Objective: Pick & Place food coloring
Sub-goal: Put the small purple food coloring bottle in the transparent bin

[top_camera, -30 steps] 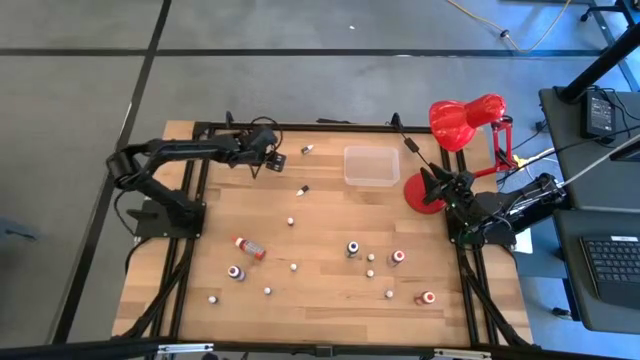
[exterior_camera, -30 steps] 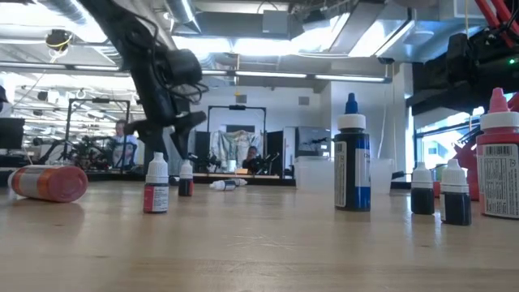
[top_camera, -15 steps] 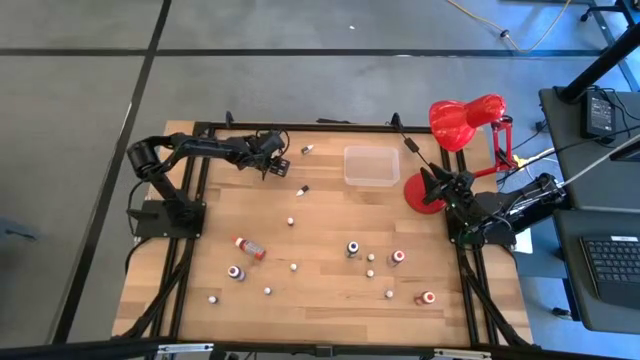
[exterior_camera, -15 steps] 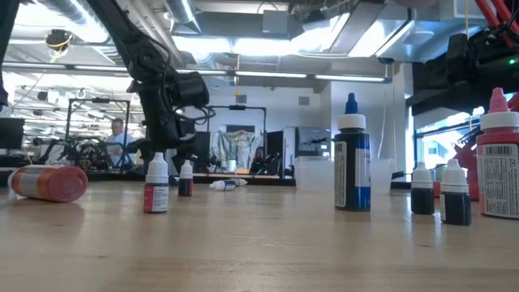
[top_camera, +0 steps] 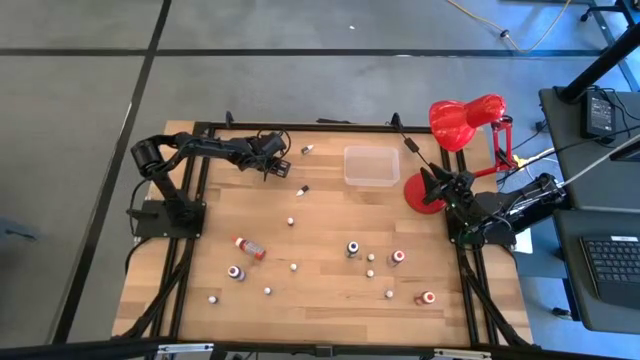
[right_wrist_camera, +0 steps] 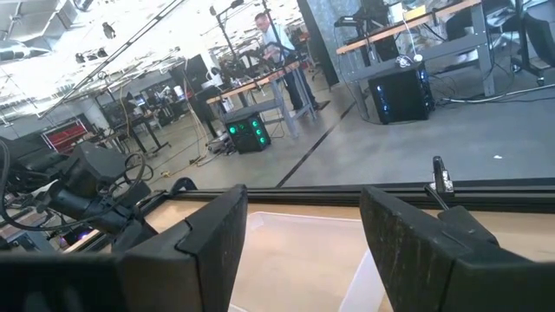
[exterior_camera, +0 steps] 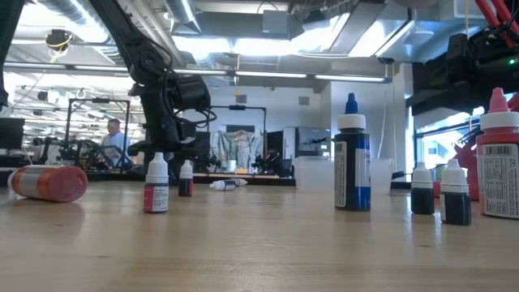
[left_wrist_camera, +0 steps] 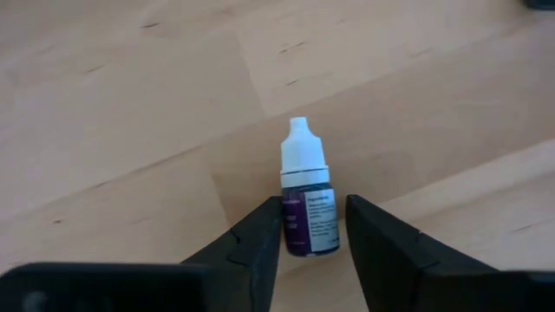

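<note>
Food coloring bottles [top_camera: 352, 248]: about fourteen scattered on wooden bench [top_camera: 330, 300]; one tub [top_camera: 369, 165], one lamp [top_camera: 455, 122]. Left tool [left_wrist_camera: 312, 227] fingers flank a purple bottle [left_wrist_camera: 306, 204]; right tool [right_wrist_camera: 303, 234] open, empty.

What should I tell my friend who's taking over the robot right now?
Left gripper: down at the table's far left, fingers on both sides of a small dark bottle with a white cap, not lifted.
Right gripper: open, holding nothing, waiting at the right edge near the red lamp.
Clear tub: far middle of the table, looks empty.
Other food coloring bottles lie scattered over the near half; an orange one is on its side.
Done: nothing in the tub.
Left: lift this bottle, then the rest.
</note>
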### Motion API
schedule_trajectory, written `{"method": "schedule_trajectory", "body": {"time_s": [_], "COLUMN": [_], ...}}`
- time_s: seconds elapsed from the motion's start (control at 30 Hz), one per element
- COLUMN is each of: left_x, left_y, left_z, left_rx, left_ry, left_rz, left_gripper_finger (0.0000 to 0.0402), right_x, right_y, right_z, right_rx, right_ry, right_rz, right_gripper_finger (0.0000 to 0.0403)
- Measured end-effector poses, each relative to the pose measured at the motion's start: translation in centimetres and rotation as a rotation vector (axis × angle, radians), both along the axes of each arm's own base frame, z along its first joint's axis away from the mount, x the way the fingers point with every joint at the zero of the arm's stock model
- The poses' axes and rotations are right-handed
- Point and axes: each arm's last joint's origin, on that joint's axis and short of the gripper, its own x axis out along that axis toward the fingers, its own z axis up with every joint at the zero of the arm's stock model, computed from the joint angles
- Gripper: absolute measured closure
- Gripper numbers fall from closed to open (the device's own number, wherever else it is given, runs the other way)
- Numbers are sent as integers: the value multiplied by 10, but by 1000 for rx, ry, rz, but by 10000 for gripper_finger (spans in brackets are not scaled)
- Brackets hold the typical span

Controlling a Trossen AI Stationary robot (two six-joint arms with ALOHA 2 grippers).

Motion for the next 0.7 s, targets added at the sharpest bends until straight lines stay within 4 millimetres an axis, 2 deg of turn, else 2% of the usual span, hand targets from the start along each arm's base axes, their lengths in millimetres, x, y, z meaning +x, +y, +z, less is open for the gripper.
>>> {"method": "schedule_trajectory", "body": {"time_s": [0.27, 0.4, 0.57, 0.7], "left_x": [0, 6, 27, 52], "left_y": [0, -2, -3, -6], "left_z": [0, 7, 40, 82], "left_rx": [-1, -45, 0, 98], "left_ry": [-5, -125, -472, -703], "left_rz": [-3, -69, -239, -422], "left_gripper_finger": [325, 328, 328, 332], "right_x": [0, 0, 0, 0], "right_y": [0, 0, 0, 0], "right_z": [0, 0, 0, 0], "right_rx": [0, 0, 0, 0], "right_ry": [0, 1, 1, 1], "right_rz": [0, 0, 0, 0], "right_gripper_finger": [176, 176, 176, 176]}}
